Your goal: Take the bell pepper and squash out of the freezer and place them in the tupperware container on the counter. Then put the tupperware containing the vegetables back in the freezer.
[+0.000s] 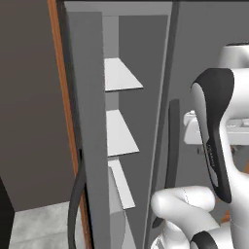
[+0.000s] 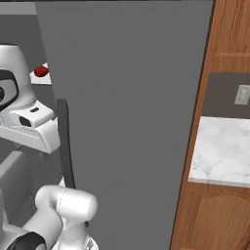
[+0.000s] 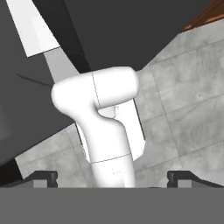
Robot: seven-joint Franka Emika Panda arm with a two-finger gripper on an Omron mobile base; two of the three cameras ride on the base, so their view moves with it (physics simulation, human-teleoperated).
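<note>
Standing ajar, the freezer is showing smooth white shelves, giving the arm a way in. Its fingers are spreading wide and empty, pointing at the tiled floor. The lumpy red bell pepper is sitting near a shelf's edge.
</note>
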